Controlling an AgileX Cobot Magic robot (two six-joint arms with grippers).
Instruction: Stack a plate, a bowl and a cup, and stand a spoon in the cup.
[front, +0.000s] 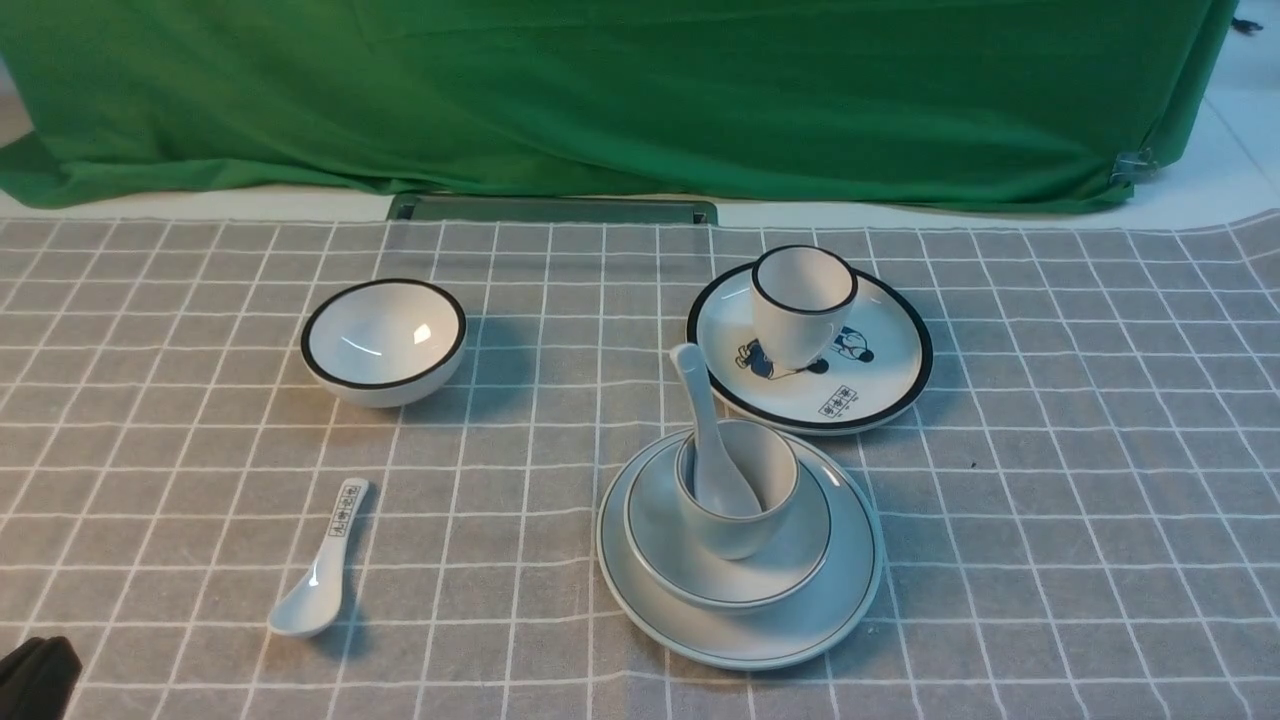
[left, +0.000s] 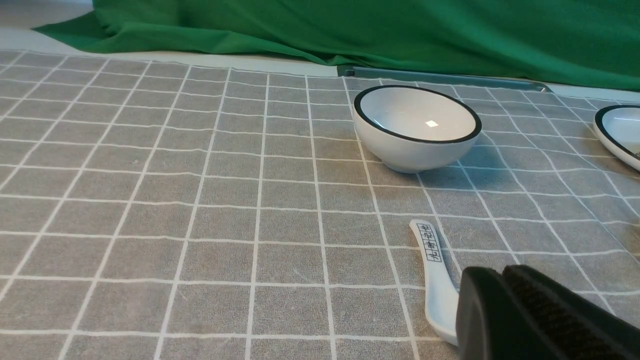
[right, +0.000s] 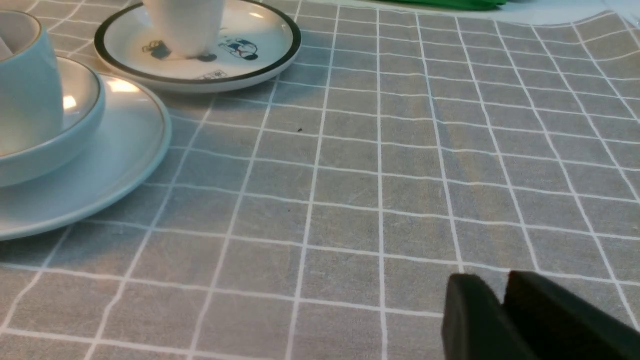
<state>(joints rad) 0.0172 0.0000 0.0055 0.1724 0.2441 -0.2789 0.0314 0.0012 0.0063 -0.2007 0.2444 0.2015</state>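
The plain plate lies at centre front with the plain bowl on it. The plain cup stands in the bowl, and the plain white spoon stands in the cup, handle leaning back left. Plate, bowl and cup also show in the right wrist view. My left gripper is shut and empty, low at the front left; only its dark tip shows in the front view. My right gripper is part open and empty, over bare cloth right of the stack.
A black-rimmed bowl stands at back left, also in the left wrist view. A printed-handle spoon lies at front left, just beyond my left gripper. A black-rimmed cartoon plate holds a black-rimmed cup. Green cloth hangs behind.
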